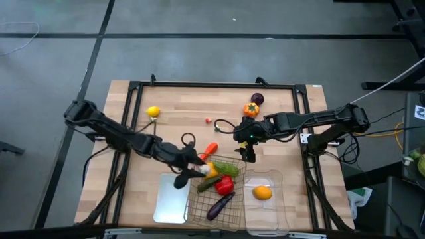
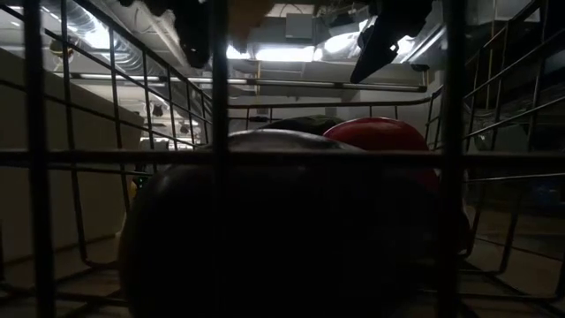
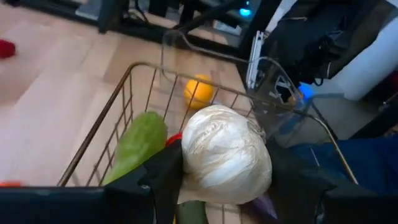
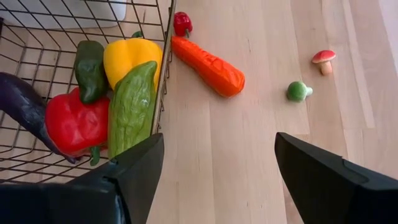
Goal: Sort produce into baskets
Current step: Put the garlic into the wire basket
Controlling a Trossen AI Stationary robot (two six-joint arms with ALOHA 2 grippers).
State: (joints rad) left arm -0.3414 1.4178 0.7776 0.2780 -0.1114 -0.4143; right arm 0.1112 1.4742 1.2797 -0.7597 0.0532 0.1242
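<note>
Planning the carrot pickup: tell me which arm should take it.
Right. The right gripper hangs open near the carrot, which lies outside the wire basket. The left gripper already holds a white vegetable.

table (image 1: 172,99) | white tray (image 1: 169,199), wire basket (image 1: 229,206), clear bin (image 1: 265,209), lemon (image 1: 153,111), carrot (image 1: 210,149)

Robotics lab, wooden table (image 1: 179,99) in black frame, concrete floor (image 1: 199,56), ceiling ducts (image 2: 291,35)

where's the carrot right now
In the high view the carrot lies on the table just outside the wire basket's far-left corner, near the left gripper; the right wrist view shows it beside a small red piece.
</note>
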